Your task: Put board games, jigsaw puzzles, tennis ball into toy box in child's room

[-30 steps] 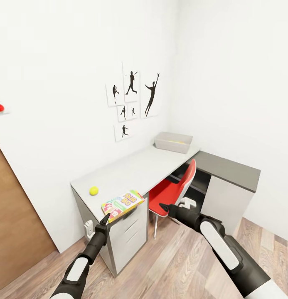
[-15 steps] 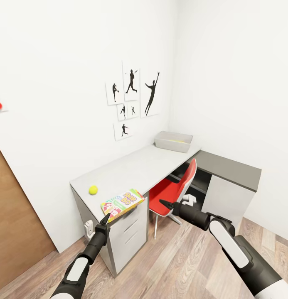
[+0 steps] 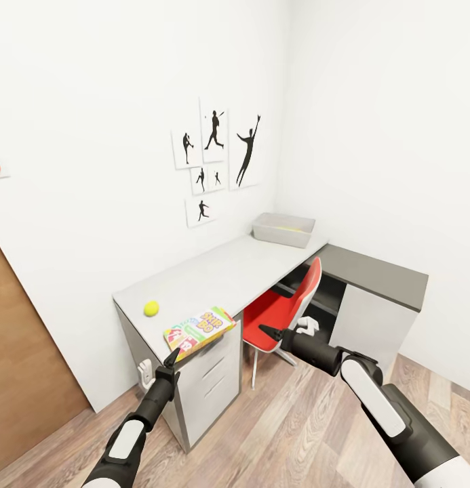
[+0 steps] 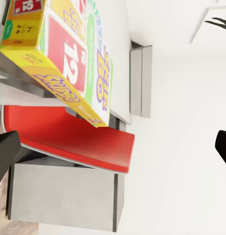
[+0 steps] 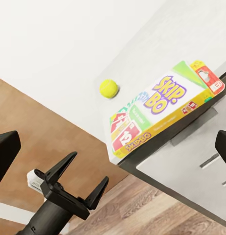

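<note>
We see a desk (image 3: 228,274) with a light grey top, a dark grey corner part and white drawers. On it lie a yellow-green ball (image 3: 151,308) and a yellow game box (image 3: 199,331) printed in red, green and purple. The chair (image 3: 283,310) is red, the bin (image 3: 283,230) pale grey.

Skip-Bo game boxes (image 3: 199,330): one
Tennis balls (image 3: 151,308): one
Toy boxes (image 3: 283,230): one
Red chairs (image 3: 283,310): one
Silhouette pictures (image 3: 213,141): six
</note>
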Motion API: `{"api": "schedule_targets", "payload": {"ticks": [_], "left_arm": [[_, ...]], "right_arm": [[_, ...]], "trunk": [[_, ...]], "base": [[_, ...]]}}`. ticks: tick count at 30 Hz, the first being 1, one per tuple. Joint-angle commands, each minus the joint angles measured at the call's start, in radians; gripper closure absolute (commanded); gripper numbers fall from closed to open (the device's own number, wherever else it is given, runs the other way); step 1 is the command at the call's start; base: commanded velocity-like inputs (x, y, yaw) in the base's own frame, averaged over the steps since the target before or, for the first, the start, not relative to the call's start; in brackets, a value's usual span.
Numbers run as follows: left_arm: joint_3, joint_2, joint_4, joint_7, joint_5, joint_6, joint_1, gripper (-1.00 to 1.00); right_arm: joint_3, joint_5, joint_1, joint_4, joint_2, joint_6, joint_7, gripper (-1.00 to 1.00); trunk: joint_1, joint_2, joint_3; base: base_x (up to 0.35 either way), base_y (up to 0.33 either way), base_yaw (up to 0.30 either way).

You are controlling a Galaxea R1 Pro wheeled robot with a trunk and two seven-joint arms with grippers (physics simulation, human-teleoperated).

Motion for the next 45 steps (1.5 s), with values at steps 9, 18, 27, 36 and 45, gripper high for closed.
{"api": "schedule_targets", "payload": {"ticks": [9, 18, 27, 36, 45], "left_arm": [[0.007, -0.001, 0.0, -0.003, 0.003, 0.01, -0.001, -1.0], [0.008, 0.01, 0.048, -0.004, 0.005, 0.008, -0.001, -1.0], [0.006, 0.015, 0.054, -0.004, 0.003, 0.008, -0.001, -1.0], [0.003, 0.014, 0.054, -0.005, 0.002, 0.008, -0.001, -1.0], [0.002, 0.014, 0.044, -0.004, 0.001, 0.003, -0.001, -1.0]], "right_arm": [[0.001, -0.004, -0.001, 0.0, 0.002, 0.004, 0.0, -1.0], [0.002, -0.003, -0.001, 0.0, 0.005, 0.004, 0.0, -1.0], [0.002, -0.003, -0.001, 0.0, 0.005, 0.004, 0.0, -1.0], [0.002, -0.003, -0.001, -0.001, 0.005, 0.004, 0.0, -1.0], [0.004, -0.002, -0.001, -0.001, 0.008, 0.004, 0.0, -1.0]], "trunk": [[0.035, -0.064, -0.03], [0.069, -0.127, -0.058], [0.104, -0.19, -0.086], [0.131, -0.239, -0.108], [0.131, -0.239, -0.108]], "base": [[0.0, 0.0, 0.0], [0.0, 0.0, 0.0], [0.0, 0.0, 0.0], [0.0, 0.0, 0.0], [0.0, 0.0, 0.0]]}}
